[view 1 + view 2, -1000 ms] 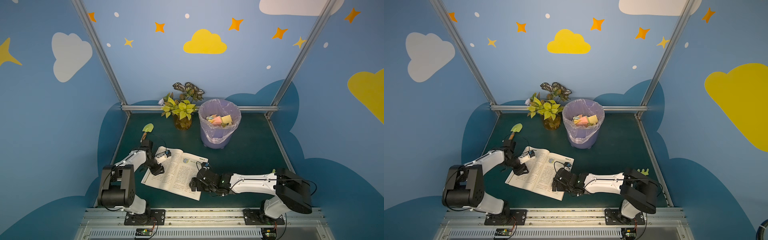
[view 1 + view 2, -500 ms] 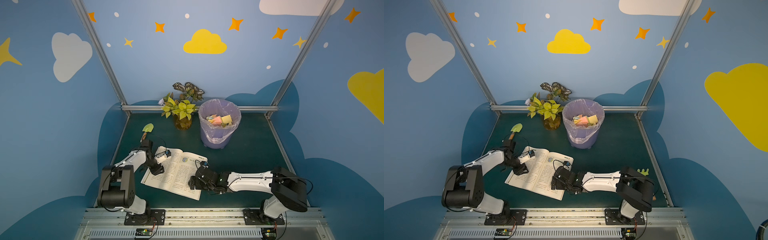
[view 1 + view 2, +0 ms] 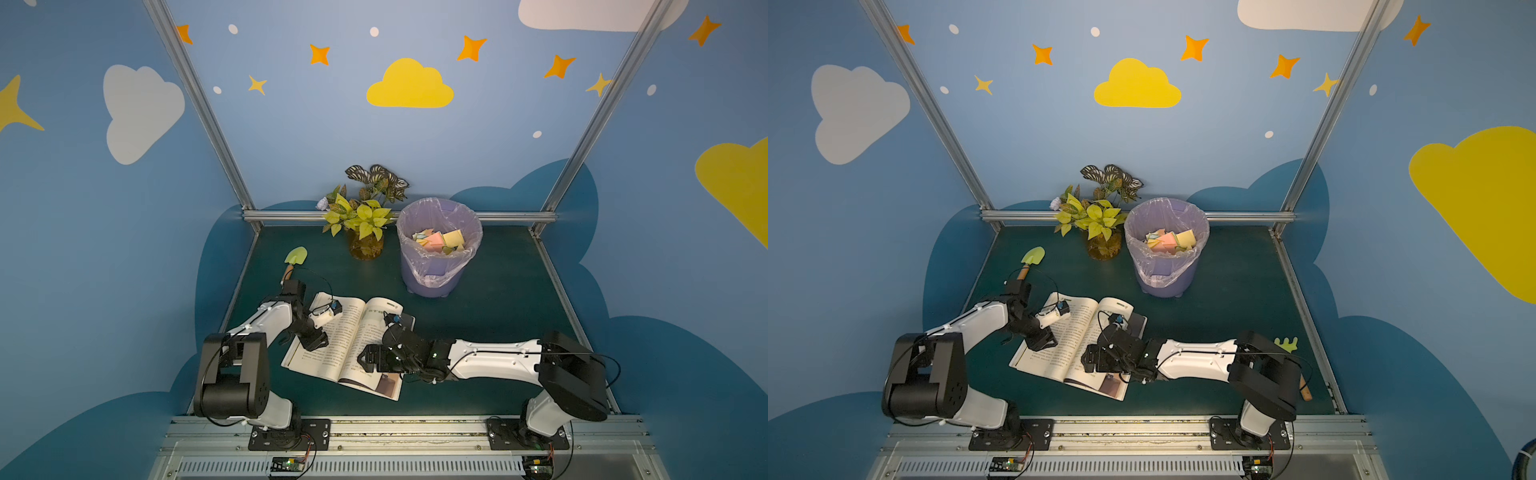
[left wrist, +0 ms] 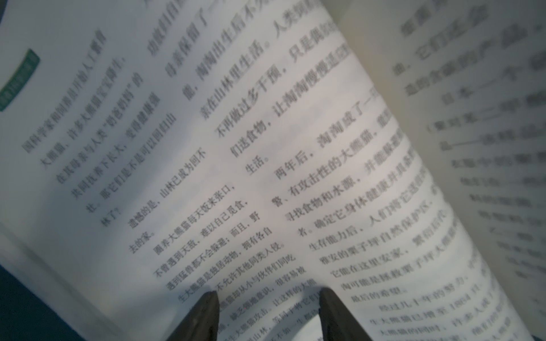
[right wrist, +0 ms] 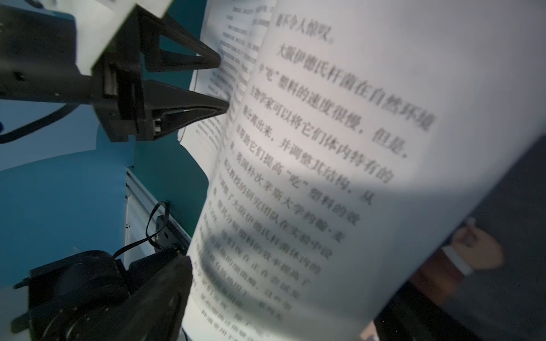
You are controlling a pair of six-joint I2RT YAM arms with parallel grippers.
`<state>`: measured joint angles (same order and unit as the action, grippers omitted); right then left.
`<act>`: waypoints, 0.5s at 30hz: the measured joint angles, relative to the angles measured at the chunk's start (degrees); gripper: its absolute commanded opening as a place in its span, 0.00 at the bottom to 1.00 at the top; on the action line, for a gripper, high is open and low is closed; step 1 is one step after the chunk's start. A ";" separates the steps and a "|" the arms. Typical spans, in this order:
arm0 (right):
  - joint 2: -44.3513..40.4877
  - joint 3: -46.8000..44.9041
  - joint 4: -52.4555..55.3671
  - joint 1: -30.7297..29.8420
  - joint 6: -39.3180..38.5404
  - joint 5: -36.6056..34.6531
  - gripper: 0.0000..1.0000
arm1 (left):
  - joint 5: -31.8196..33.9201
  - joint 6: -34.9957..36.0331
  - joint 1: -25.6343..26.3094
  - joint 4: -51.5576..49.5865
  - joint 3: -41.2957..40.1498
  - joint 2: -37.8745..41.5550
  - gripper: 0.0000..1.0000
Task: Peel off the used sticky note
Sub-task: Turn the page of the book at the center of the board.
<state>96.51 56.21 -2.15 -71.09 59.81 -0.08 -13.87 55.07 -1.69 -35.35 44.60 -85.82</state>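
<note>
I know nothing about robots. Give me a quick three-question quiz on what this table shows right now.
1. True or false: the purple bin is empty.
2. What lies beneath the left gripper and the right gripper? A) a plate B) an open book C) a keyboard
3. Fill the gap: in the left wrist view, the left gripper's jaws stand ____ against the printed page.

Key: 1 false, since coloured notes lie inside it; 2 B; 3 open.
</note>
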 measured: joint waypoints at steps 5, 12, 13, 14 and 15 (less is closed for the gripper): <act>5.66 10.21 1.51 -0.74 -2.25 1.57 0.96 | 0.00 0.02 -0.02 -0.09 0.00 0.02 0.58; 14.08 21.31 5.05 -1.53 -4.87 4.35 0.96 | -2.47 0.48 -2.93 -2.80 1.14 0.46 0.58; 14.62 21.84 5.68 -1.75 -5.25 4.48 0.96 | -2.84 0.66 -3.76 -3.26 1.62 0.46 0.58; 14.86 22.14 6.40 -1.97 -5.81 4.57 0.96 | -3.26 0.85 -4.76 -3.74 2.21 0.55 0.58; 14.88 22.16 7.17 -2.21 -6.29 4.66 0.96 | -3.74 1.03 -5.77 -4.24 2.86 0.70 0.58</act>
<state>111.39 78.37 5.02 -73.30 53.52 4.58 -17.61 56.10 -7.46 -39.59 47.46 -85.12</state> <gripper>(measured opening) 0.957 0.582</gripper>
